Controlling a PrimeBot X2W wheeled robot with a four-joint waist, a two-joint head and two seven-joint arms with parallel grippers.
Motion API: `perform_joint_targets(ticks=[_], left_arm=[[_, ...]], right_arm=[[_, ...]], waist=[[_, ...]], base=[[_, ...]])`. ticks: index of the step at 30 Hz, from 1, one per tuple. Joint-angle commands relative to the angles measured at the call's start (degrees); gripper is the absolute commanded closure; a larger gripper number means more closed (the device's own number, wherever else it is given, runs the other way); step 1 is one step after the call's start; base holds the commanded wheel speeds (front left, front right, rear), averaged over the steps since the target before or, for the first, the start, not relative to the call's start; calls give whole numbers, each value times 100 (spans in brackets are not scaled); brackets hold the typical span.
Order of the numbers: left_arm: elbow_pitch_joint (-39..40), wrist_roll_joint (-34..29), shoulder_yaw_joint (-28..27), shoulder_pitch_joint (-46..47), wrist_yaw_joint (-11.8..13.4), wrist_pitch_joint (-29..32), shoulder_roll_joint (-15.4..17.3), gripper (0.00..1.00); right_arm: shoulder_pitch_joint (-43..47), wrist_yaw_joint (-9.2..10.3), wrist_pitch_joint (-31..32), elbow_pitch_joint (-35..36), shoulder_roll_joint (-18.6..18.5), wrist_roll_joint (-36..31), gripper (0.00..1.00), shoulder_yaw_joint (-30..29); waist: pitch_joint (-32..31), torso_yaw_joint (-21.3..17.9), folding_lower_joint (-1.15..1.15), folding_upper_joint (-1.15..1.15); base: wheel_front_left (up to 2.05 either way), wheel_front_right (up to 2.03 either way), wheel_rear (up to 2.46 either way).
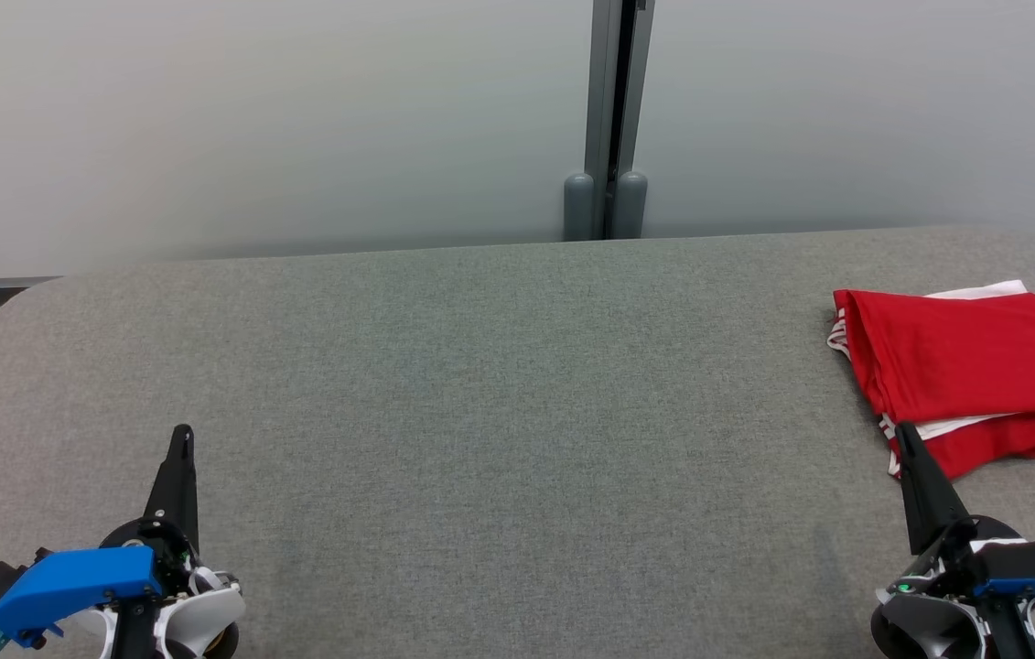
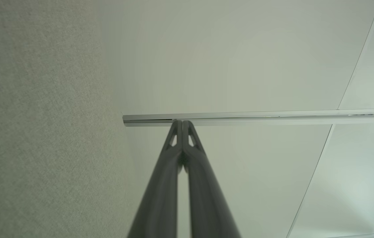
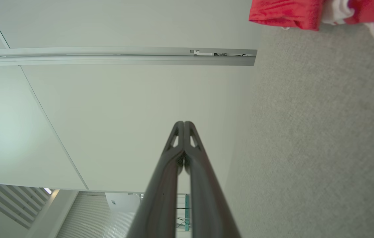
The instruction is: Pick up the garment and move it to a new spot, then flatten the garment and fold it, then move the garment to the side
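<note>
**Folded garment lies at the right of the table**

In the head view we see the red garment with white trim lying folded near the right edge of the grey fabric-covered table, with part of it cut off by the frame. Our right gripper sits at the lower right. Its two dark fingers are pressed together on nothing, and the tip overlaps the garment's near edge, though we cannot tell whether it touches the cloth. Our left gripper sits at the lower left over bare table, well apart from the garment, with its fingers also pressed together and empty. Behind the table stands a pale wall with a grey metal post. The right wrist view shows the garment's folded edge at its top right corner.
</note>
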State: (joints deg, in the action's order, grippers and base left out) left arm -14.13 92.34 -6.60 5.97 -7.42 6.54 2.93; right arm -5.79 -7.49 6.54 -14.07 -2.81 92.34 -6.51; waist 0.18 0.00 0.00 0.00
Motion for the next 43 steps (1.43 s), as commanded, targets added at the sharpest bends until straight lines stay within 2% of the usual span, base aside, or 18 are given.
perform_joint_targets(ticks=[1,43], left_arm=[[21,13,-12,57,-24,21,-12,100],[23,14,-10,56,-23,19,-12,100]], right_arm=[[-78,0,18,18,-13,15,100,-16],[-78,0,17,18,-13,16,100,-14]], waist=[[0,0,0,0],[0,0,0,0]], base=[[0,0,0],[0,0,0]])
